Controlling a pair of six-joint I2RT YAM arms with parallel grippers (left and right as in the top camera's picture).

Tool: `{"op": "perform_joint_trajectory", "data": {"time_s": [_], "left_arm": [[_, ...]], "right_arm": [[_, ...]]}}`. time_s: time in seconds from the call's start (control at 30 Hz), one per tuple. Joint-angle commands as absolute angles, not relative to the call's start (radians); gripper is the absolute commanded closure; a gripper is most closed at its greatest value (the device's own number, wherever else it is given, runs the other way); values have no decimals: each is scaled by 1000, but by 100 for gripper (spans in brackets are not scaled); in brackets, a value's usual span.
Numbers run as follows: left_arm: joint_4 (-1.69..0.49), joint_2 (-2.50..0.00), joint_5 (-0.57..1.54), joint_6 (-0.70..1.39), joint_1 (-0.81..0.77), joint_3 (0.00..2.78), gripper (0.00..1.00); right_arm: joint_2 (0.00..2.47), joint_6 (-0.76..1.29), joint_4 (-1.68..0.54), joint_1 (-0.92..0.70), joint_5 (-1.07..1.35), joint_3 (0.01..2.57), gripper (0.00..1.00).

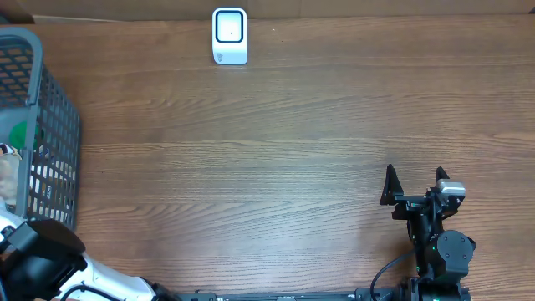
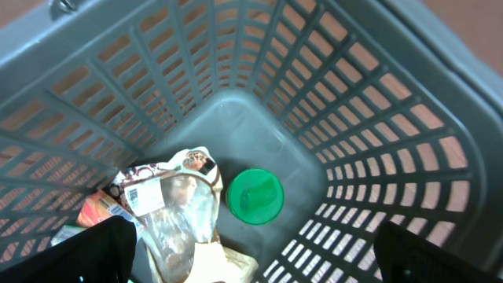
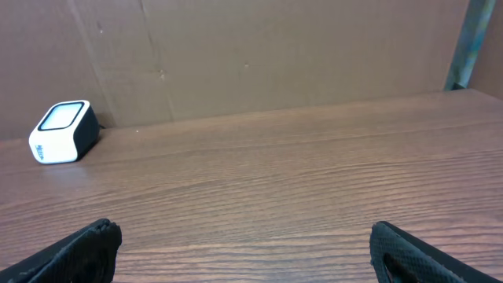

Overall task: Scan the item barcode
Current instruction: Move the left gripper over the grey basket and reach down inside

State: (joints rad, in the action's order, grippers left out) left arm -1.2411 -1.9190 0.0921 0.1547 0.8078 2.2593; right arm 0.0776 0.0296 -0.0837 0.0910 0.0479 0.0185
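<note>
Left gripper (image 2: 251,244) hangs with its jaws spread wide above the mouth of a grey plastic basket (image 2: 369,149), gripping nothing. Its two dark fingertips (image 2: 86,251) show at the bottom corners of the wrist view. Directly beneath it, on the basket floor, lies a crumpled clear plastic packet (image 2: 177,224) with a white barcode label (image 2: 141,196) facing up. An orange packet (image 2: 96,211) lies against the clear packet's left side, partly hidden by the near finger. Just to the right of the clear packet, a round green lid (image 2: 255,196) sits flat on the floor. Whether the lid and the packet touch cannot be told.

Right gripper (image 3: 244,236) is likewise spread wide and empty, low over the wooden table (image 3: 283,196) near its front right corner. It is well apart from the basket, which stands at the table's left edge. Far across the table stands the white barcode scanner (image 3: 63,132), at the back edge, just in front of the brown cardboard wall (image 3: 259,55). Its pale window faces upward, and it is well apart from both grippers and from the basket.
</note>
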Motion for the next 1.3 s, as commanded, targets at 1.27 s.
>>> {"op": "perform_joint_trajectory", "data": {"time_s": [1.27], "left_arm": [[-1089, -2040, 181, -32, 806, 2074, 0]], "right_arm": [[72, 30, -81, 95, 45, 9, 0]]}}
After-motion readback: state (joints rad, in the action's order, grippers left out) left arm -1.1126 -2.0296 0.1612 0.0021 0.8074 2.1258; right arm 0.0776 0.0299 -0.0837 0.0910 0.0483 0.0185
